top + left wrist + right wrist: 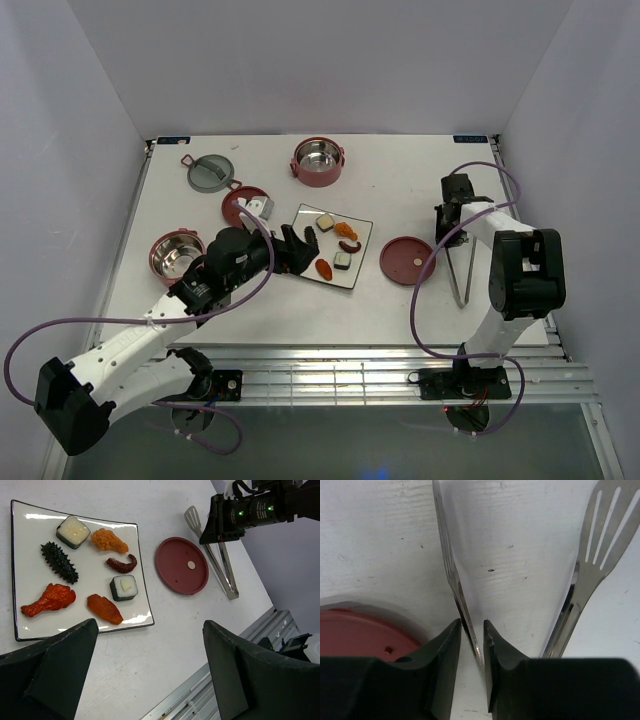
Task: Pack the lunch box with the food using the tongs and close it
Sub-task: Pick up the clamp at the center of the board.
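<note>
White walls close in a pale table [420, 170], and on its right side the tongs [460, 272] lie flat beside a round red lid [407, 260], their two legs sprung apart and nothing between them. The right gripper [472, 630] is down over them with its jaws drawn in close on either side of one leg only, while the slotted leg lies free to the side. Whether the pads actually press the metal I cannot tell. The left gripper [147, 635] hangs wide apart and empty just beside the near edge of the square plate [30, 545], where all the food [107, 540] sits. A red bowl [318, 160] at the far side and a second bowl [175, 252] on the left stand open, with no food visible in them, and the grey-green lid [212, 172] rests well away from both. The step in hand looks like picking up the tongs, so packing has not begun. The next move likely calls for a firm, level pinch and a slow lift, since thin metal held by one leg may twist or slip.
</note>
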Action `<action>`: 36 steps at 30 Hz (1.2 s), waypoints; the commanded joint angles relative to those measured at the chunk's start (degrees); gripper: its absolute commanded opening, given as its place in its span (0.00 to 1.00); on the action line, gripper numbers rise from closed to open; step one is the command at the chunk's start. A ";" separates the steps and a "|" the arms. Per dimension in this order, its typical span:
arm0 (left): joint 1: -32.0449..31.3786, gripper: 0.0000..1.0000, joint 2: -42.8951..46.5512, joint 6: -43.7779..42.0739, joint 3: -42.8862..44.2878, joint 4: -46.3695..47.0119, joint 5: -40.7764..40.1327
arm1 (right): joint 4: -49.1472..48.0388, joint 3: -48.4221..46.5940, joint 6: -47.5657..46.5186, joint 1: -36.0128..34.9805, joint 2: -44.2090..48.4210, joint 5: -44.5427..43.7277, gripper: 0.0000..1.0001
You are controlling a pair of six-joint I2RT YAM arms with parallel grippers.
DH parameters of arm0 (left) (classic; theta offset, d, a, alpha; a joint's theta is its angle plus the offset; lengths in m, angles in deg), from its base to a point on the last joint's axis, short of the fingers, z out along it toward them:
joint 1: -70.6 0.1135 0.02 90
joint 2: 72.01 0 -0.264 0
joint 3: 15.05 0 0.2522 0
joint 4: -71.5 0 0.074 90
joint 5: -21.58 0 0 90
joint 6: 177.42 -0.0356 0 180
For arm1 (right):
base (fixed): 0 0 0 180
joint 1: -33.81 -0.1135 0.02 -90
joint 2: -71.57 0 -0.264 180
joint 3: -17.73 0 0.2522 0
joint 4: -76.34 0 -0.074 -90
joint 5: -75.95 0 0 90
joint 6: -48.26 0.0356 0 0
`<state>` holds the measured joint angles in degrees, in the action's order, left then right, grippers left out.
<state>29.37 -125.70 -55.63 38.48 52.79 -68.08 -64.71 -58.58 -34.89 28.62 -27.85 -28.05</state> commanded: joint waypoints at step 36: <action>0.19 0.95 12.12 -4.99 3.31 6.92 34.80 | -59.26 17.70 31.71 -27.15 46.59 55.73 0.08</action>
<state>29.58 -113.04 -61.66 44.62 50.52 -42.07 -103.72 -44.22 -13.04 1.45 18.18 20.03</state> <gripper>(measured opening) 0.957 0.081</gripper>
